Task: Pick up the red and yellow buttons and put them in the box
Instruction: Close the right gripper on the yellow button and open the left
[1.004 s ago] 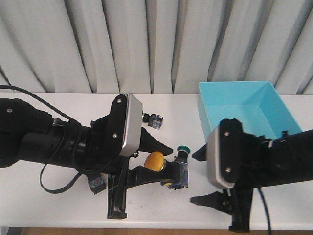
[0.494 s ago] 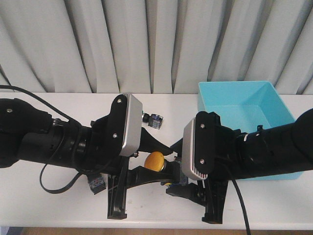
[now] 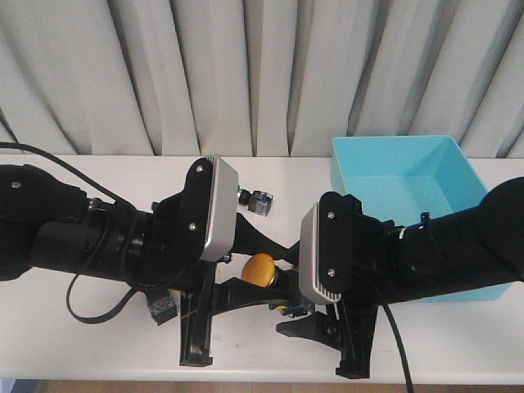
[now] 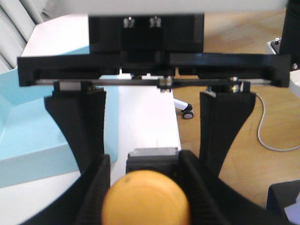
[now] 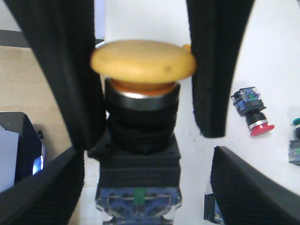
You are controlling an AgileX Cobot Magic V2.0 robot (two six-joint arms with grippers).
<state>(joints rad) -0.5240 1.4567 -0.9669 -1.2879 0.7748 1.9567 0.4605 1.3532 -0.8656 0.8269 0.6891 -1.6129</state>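
The yellow button (image 3: 262, 268) sits centre frame in the front view, just below the middle, pinched in the left gripper (image 3: 264, 260), which is closed onto it, cap facing left and clear of the table (image 3: 98, 344). In the left wrist view the cap (image 4: 146, 197) fills the bottom centre, a finger pressing in on each side. The right gripper (image 3: 304, 319) is crowded right beside it, lower centre. In the right wrist view the button's black body stands between two upper black fingers that look like the left arm's, while the right's own fingers (image 5: 248, 187) are spread wide at the bottom corners, gripping nothing. It reads like a hand-over being lined up.

Out from there, a red button (image 5: 253, 117) lies on the table at the right edge of the right wrist view, untouched. A green-capped switch (image 3: 255, 200) rests above centre in the front view, and it stays put.

The box (image 3: 409, 176), upper right, shows a bare floor where it is visible, though the right arm hides its near part. So as far as can be seen, nothing is delivered yet: one yellow in hand, and at least the red still to fetch.
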